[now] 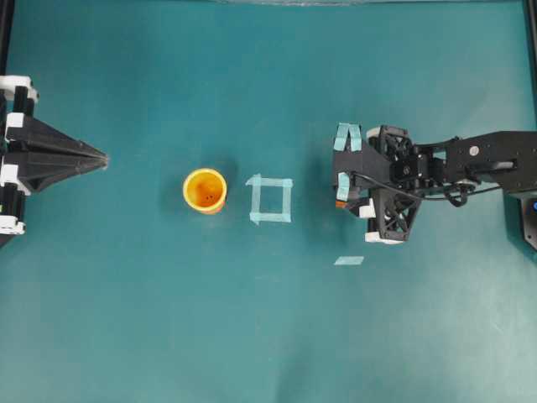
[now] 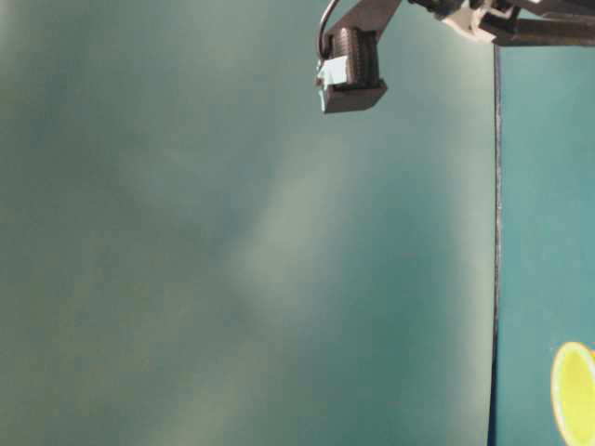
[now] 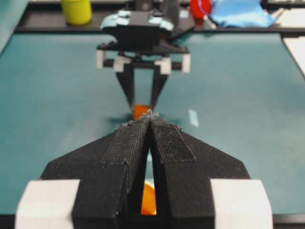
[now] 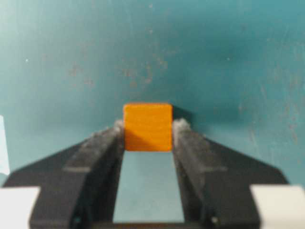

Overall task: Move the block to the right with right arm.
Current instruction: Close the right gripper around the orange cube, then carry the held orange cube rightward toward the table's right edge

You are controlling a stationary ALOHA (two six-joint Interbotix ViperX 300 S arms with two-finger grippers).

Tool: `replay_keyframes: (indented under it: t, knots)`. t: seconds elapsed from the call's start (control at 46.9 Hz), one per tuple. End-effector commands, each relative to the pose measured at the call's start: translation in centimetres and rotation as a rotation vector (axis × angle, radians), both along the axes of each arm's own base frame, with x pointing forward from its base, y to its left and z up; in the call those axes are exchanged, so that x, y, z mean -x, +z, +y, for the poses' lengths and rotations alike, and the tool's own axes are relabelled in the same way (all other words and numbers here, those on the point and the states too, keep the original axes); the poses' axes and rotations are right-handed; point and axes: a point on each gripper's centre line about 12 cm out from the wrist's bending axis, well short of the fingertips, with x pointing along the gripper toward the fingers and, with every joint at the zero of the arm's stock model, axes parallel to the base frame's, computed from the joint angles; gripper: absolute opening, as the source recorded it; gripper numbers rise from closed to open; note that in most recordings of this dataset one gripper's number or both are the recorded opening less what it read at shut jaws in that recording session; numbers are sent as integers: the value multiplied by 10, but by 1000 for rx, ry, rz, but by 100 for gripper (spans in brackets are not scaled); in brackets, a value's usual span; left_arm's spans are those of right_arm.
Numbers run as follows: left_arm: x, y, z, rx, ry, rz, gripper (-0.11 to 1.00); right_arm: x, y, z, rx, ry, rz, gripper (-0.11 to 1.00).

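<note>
The block (image 4: 147, 126), a small orange cube, rests on the teal table between my right gripper's (image 4: 148, 130) two fingertips, and both pads touch its sides. From overhead only an orange sliver of the block (image 1: 340, 204) shows under the right gripper (image 1: 342, 198), right of the tape square. The left wrist view shows the block (image 3: 141, 110) at the bottom of the right arm's downward-pointing fingers. My left gripper (image 1: 105, 159) sits shut and empty at the far left, its tips (image 3: 150, 117) pressed together.
An orange-yellow cup (image 1: 205, 191) stands left of the pale blue tape square (image 1: 270, 200). A loose tape strip (image 1: 349, 260) lies below the right gripper. Beyond the table's far edge are a yellow cup (image 3: 76, 10), a red object (image 3: 200, 7) and a blue cloth (image 3: 240, 13).
</note>
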Motion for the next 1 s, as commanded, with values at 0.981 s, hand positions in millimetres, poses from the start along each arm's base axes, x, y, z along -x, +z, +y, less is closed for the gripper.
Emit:
replay_keyframes:
  t: [0.981]
  knots:
    - [-3,11,0,-3,0,-25,0,76,84,6,-23,-17,-61,40]
